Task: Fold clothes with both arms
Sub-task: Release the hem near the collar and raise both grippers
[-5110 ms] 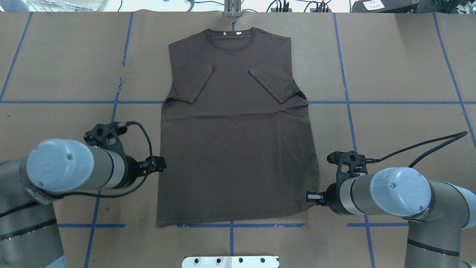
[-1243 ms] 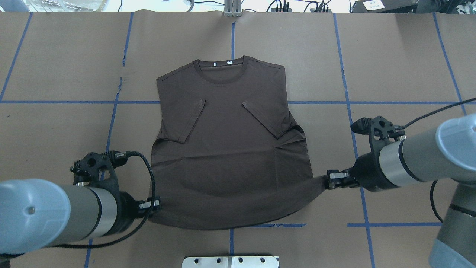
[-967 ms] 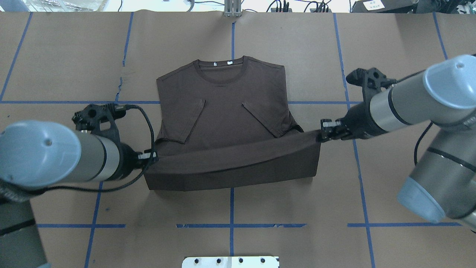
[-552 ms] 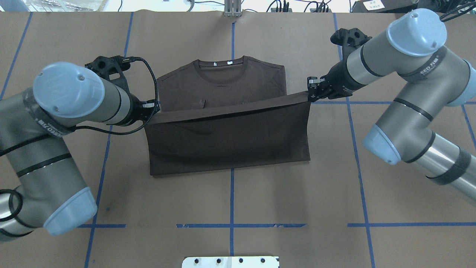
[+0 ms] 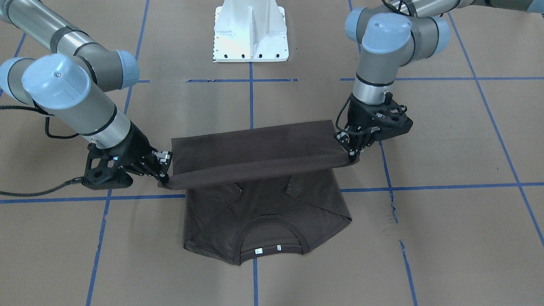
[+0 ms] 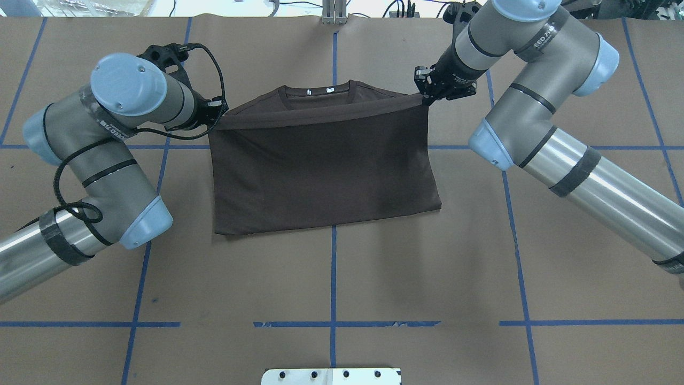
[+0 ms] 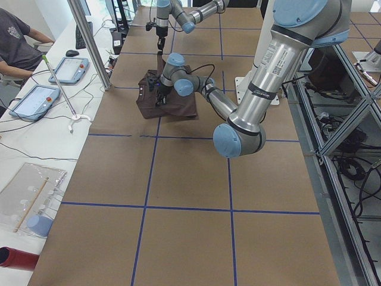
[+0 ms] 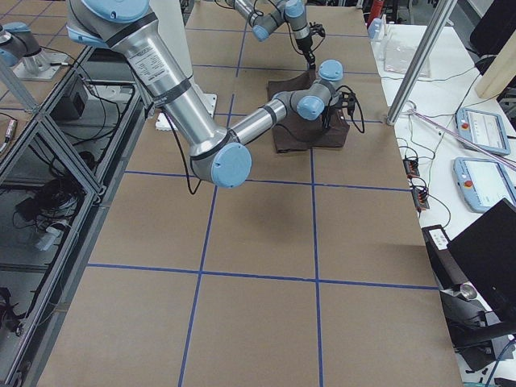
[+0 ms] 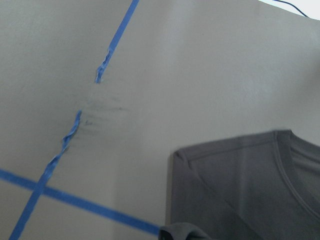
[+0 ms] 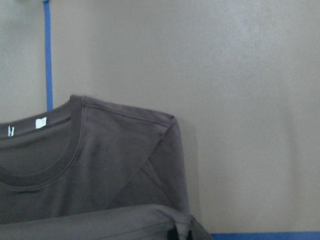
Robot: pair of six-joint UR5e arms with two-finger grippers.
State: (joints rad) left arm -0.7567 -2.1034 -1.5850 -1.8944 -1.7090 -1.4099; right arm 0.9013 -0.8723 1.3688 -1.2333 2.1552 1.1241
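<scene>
The dark brown T-shirt (image 6: 326,171) lies on the paper-covered table, its lower half doubled up over its chest. My left gripper (image 6: 218,110) is shut on one hem corner, my right gripper (image 6: 425,88) on the other. Between them the hem (image 5: 255,159) hangs taut above the folded-in sleeves, close to the collar (image 5: 267,240) with its white label. In the front-facing view the left gripper (image 5: 351,146) is on the right and the right gripper (image 5: 164,169) on the left. Both wrist views show the shirt's shoulders (image 9: 240,190) (image 10: 100,165) just beyond the held cloth.
Blue tape lines (image 6: 332,278) grid the brown table. The white pedestal base (image 5: 250,34) stands at the robot's edge. A metal post (image 6: 334,13) and cables run along the far edge. A person (image 7: 15,42) sits by tablets (image 7: 33,98) at a side table.
Both grippers took hold of the hem corners, dragged the shirt nearer, then lifted the hem and carried it away from the robot, over the sleeves to just short of the collar.
</scene>
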